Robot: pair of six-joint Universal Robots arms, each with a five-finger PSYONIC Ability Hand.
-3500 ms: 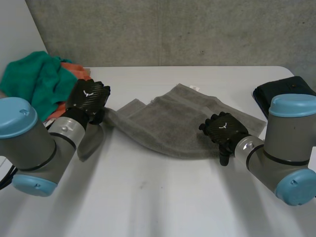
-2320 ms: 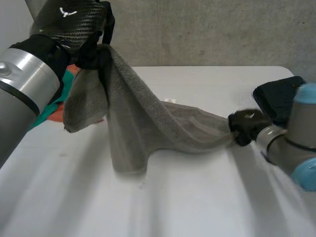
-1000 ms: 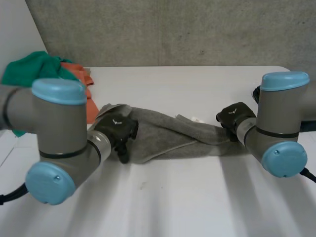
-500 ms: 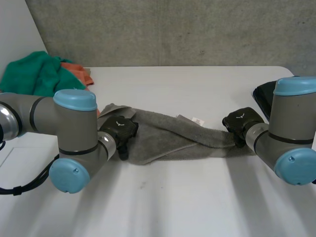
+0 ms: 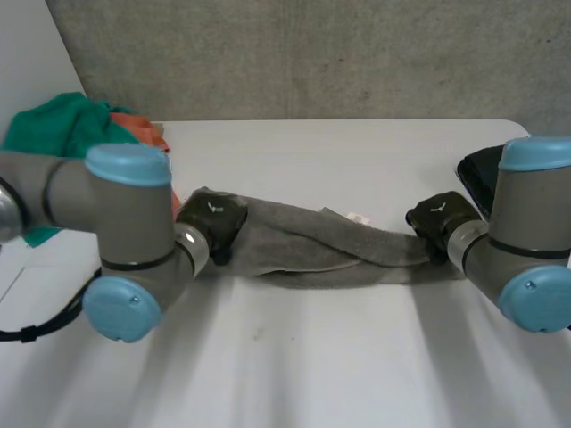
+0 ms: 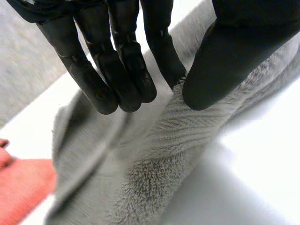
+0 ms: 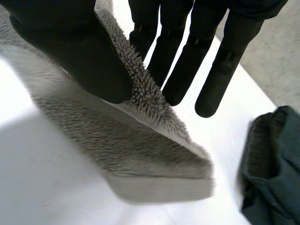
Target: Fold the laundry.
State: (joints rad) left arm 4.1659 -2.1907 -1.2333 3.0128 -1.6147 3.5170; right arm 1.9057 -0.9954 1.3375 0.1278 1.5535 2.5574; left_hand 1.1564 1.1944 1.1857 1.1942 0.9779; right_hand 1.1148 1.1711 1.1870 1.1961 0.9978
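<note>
A grey towel (image 5: pixel 330 245) lies twisted into a long strip across the white table (image 5: pixel 303 357), stretched between my two hands. My left hand (image 5: pixel 212 218) is at the towel's left end; in its wrist view the thumb (image 6: pixel 225 65) pinches the towel (image 6: pixel 154 159) against straight fingers (image 6: pixel 122 70). My right hand (image 5: pixel 437 218) holds the right end; in the right wrist view its thumb (image 7: pixel 79 51) presses an edge of the towel (image 7: pixel 140 145) against the fingers (image 7: pixel 187 61), near a corner.
A pile of green cloth (image 5: pixel 62 134) and orange cloth (image 5: pixel 147 134) sits at the back left, just behind my left arm; the orange cloth (image 6: pixel 18 187) lies close to the towel's end. A dark folded cloth (image 5: pixel 477 174) (image 7: pixel 274 164) lies beside my right hand.
My left hand has kept its thumb and fingers closed on the towel's left end and shifted slightly back. The towel lies in a narrower strip. The right hand moved sideways and closed its grip.
</note>
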